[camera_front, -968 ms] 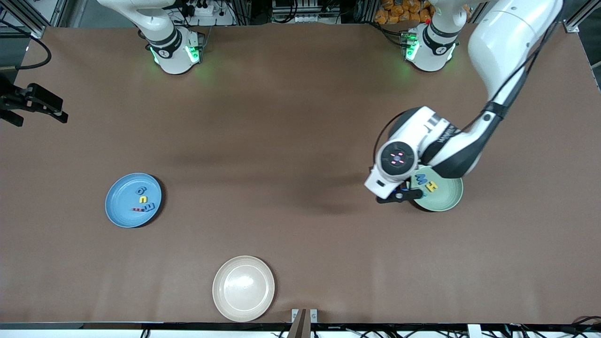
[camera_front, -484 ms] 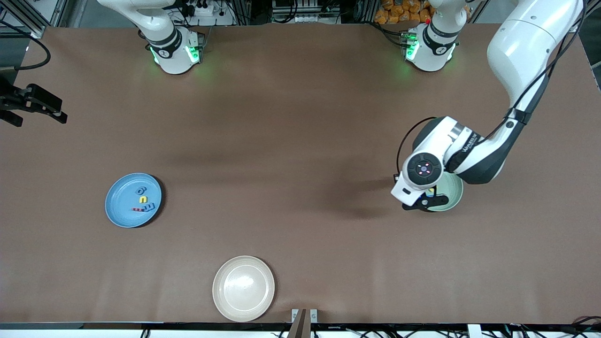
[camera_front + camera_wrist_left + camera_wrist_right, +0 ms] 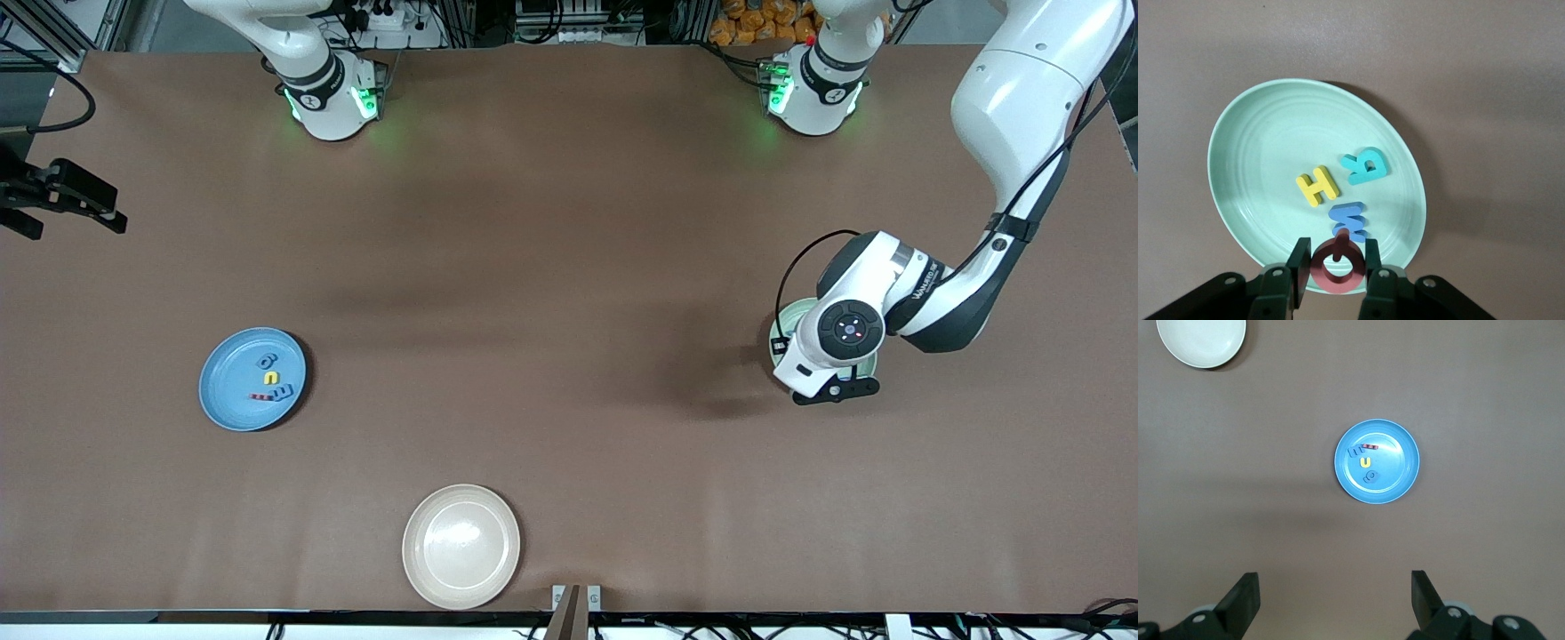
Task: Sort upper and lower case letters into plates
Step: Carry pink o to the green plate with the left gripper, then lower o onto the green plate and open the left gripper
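the left claw (image 3: 1336, 270) hangs over the pale green plate (image 3: 1258, 133) at the left arm's end of the table (image 3: 569, 267), pinching a red ring-shaped letter (image 3: 1336, 265). in the plate lie a yellow h (image 3: 1317, 185), a teal letter (image 3: 1365, 167) and a blue letter (image 3: 1350, 220). the right claw (image 3: 1331, 600), spread wide, waits high above the blue plate (image 3: 222, 400), which holds four small letters (image 3: 269, 378). a cream plate (image 3: 460, 546) sits nearest the front camera.

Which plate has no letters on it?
The cream plate, nearest the front camera; the blue plate and the green plate both hold letters.
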`<action>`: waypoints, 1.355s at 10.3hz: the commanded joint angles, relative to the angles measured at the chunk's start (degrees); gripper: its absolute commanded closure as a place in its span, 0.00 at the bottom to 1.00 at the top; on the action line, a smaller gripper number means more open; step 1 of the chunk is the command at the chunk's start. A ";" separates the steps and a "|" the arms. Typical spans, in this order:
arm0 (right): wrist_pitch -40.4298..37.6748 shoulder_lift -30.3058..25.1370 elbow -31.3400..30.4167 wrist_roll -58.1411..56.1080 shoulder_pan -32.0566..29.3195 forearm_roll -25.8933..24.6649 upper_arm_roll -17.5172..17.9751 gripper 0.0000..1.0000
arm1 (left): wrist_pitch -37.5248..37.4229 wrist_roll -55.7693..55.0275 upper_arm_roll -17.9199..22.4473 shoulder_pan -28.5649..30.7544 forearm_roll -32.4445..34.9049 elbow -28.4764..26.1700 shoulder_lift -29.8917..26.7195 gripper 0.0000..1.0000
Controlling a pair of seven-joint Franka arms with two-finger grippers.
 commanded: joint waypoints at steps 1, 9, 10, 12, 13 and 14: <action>-0.74 0.14 0.42 0.53 -1.03 0.25 0.71 0.00 | 0.85 0.25 -0.52 0.62 1.32 -0.85 -0.62 0.49; -0.66 0.84 0.25 0.53 -1.03 -0.10 0.71 0.00 | -0.64 3.15 -2.89 0.44 0.18 -0.41 -6.33 0.00; -0.57 0.84 0.25 0.53 -0.94 -0.11 0.62 0.00 | -1.87 3.33 -3.33 0.53 0.26 -0.24 -7.21 0.00; -0.83 0.76 0.25 0.53 -1.03 -0.11 0.71 0.00 | -5.02 3.42 -5.44 0.62 0.18 0.81 -9.31 0.00; -0.83 0.76 0.42 0.44 -1.12 -0.11 0.62 0.00 | -7.22 3.42 -6.75 0.62 0.00 2.30 -9.67 0.00; -0.75 0.84 0.25 0.44 -1.12 -0.19 0.62 0.00 | -9.85 3.42 -7.29 0.62 -1.74 4.84 -9.68 0.00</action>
